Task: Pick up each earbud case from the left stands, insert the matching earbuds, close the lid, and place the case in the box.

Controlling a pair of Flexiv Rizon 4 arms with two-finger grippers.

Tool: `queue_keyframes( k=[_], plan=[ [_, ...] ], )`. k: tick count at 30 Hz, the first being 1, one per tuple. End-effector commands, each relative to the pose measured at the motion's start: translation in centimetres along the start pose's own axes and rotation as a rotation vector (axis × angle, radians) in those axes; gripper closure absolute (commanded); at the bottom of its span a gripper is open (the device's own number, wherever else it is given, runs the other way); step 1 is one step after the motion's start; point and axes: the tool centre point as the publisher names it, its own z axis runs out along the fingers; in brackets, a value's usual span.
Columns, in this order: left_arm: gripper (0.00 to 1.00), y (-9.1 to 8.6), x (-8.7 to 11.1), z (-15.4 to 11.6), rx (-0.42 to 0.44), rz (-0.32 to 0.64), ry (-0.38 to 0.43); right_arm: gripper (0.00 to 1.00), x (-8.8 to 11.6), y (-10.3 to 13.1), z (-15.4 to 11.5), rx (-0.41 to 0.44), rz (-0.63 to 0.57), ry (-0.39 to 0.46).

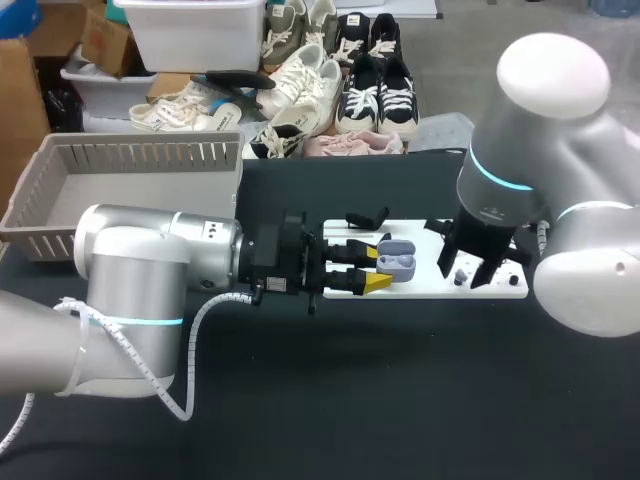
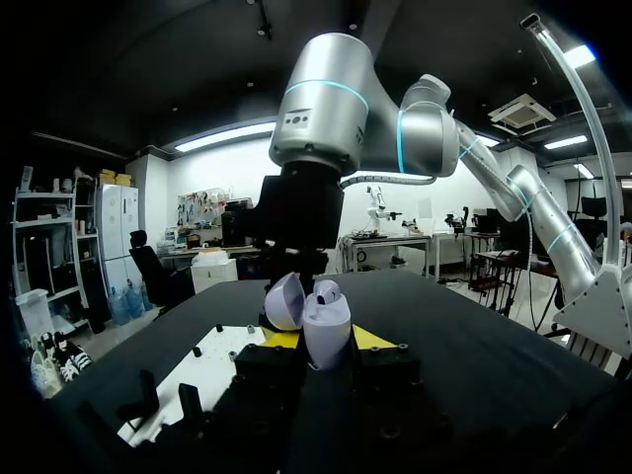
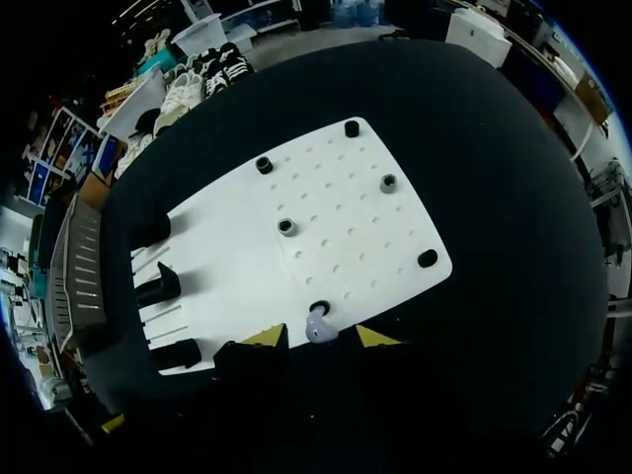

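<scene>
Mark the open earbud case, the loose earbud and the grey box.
Open lavender plastic earbud case (image 2: 328, 336), left wrist view, on its lower shell.
Small lavender earbud (image 3: 319, 329), right wrist view, on its rounded body.
Grey slatted plastic box (image 1: 150, 155), head view, on its far wall.

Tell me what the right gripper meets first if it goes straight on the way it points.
Probably the lavender earbud just ahead between the right gripper's open fingers, then the white board beneath; depth is unclear.

Two thick robot arms built of smooth, rounded silver-grey segments: the left arm (image 1: 130, 290) and right arm (image 1: 560, 170), each ringed by a thin glowing cyan band (image 1: 500, 182). A white spiral-wrapped cable (image 1: 190, 345) loops along the arm behind the left claw (image 1: 380, 267). The left claw and the right claw (image 1: 472, 268) are black with bright yellow fingertips (image 1: 377, 284).
</scene>
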Motion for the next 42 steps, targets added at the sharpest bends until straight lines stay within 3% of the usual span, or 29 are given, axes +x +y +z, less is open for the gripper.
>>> queue_keyframes(
  k=[1,24,31,33,34,42],
  plan=[
    [1.0,-0.16,0.01,0.03,-0.007,0.002,0.0,0.63,-0.13,0.1,0.33,0.001,0.003,0.0],
    [1.0,-0.16,0.01,0.03,-0.007,0.002,0.0,0.76,-0.51,0.18,1.15,0.009,0.002,0.013],
    [1.0,-0.16,0.01,0.03,-0.007,0.002,0.0,0.85,-0.51,0.18,1.17,0.013,-0.003,0.017],
    [1.0,-0.16,0.01,0.03,-0.007,0.002,0.0,0.98,-0.51,0.18,1.17,0.013,-0.003,0.017],
    [1.0,-0.16,0.01,0.03,-0.007,0.002,0.0,1.0,-0.51,0.17,1.17,0.013,-0.004,0.017],
    [1.0,-0.16,0.01,0.03,-0.007,0.002,0.0,1.0,-0.41,-0.06,1.09,0.017,-0.003,0.016]
  ],
)
